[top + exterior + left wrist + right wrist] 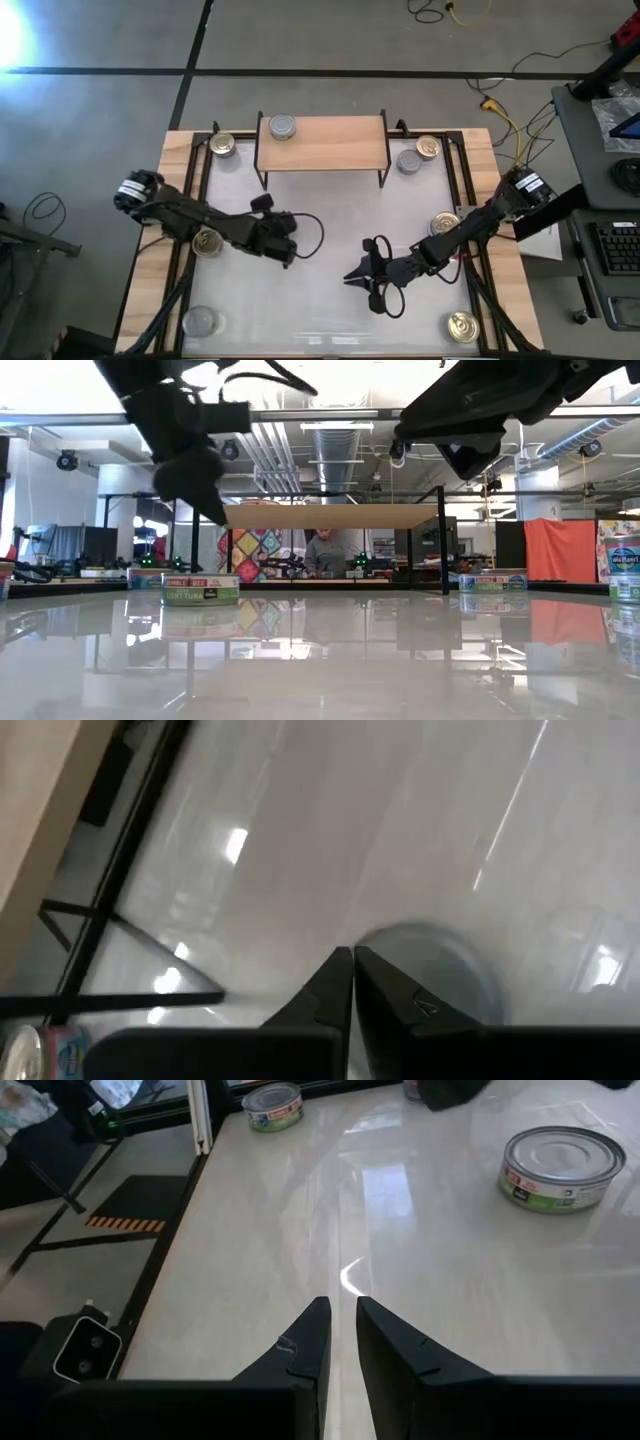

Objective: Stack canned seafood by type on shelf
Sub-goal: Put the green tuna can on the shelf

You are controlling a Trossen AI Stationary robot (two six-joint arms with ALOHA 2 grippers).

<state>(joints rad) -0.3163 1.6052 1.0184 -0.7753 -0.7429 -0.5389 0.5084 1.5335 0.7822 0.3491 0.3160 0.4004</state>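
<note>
Light-wood shelf (323,141) at bench (330,290) far edge, one silver-topped can (283,126) on it, other cans scattered on bench. Left gripper (291,249) and right gripper (356,276) mid-bench, jaws closed, holding nothing.

One camera hangs high up and looks straight down on the whole white tabletop (330,250), far enough to see the floor around it. Another sits low at the tabletop's edge and looks flat across it at the shelf (335,516) and the room behind. The shelf (322,141) shows from above too. Two more cameras ride on the arms, well above the tabletop, each looking past its own dark fingers (345,990) (310,1342).
</note>
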